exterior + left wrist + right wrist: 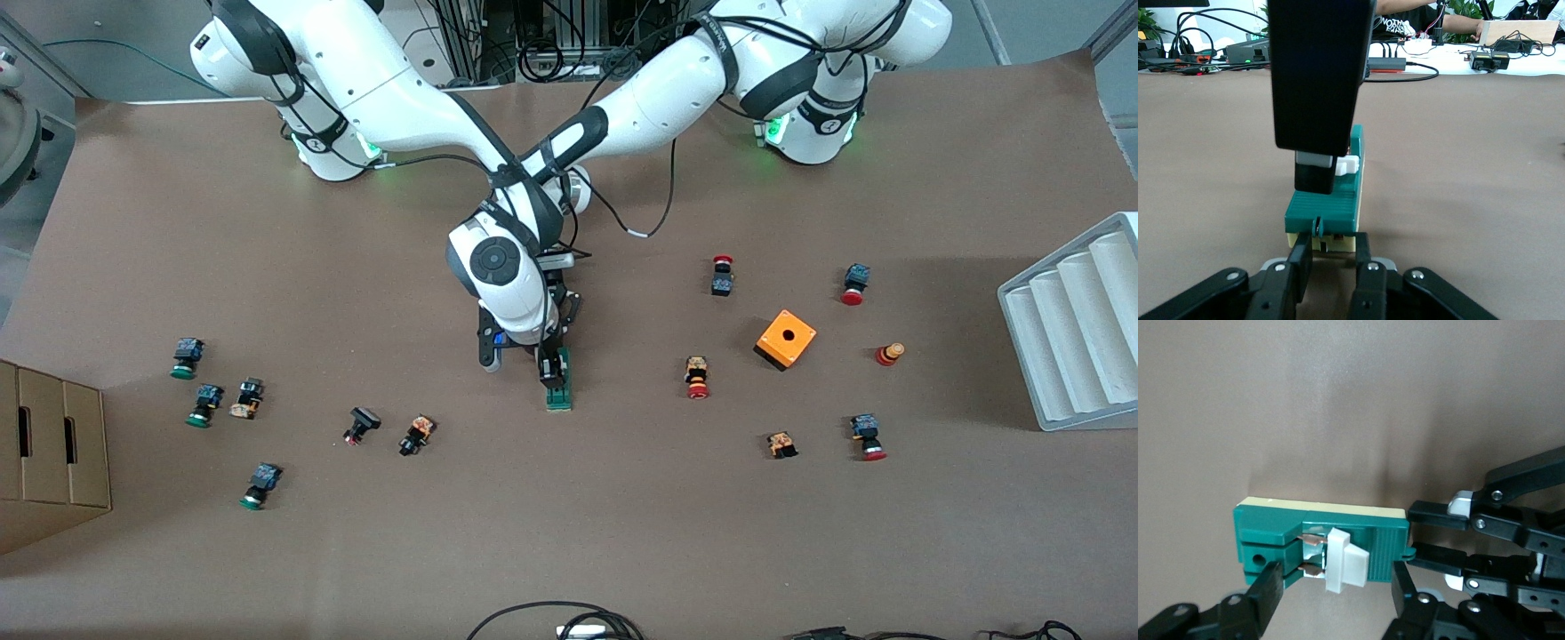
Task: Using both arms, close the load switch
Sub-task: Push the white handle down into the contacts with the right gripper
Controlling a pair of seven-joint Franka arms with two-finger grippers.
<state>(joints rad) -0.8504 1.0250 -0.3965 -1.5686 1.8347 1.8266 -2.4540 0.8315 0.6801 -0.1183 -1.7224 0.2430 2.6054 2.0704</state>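
L claw [1329, 267] clamps load switch [1321, 543] end | R claw [1335, 587] open, astride white lever [1345, 560]

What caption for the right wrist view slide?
Right gripper straddles the green load switch at its white lever; left gripper clamps one end.

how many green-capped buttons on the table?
3 green-capped buttons, all toward the right arm's end: one farthest from the front camera, one just nearer, one nearest. The arms may hide more.
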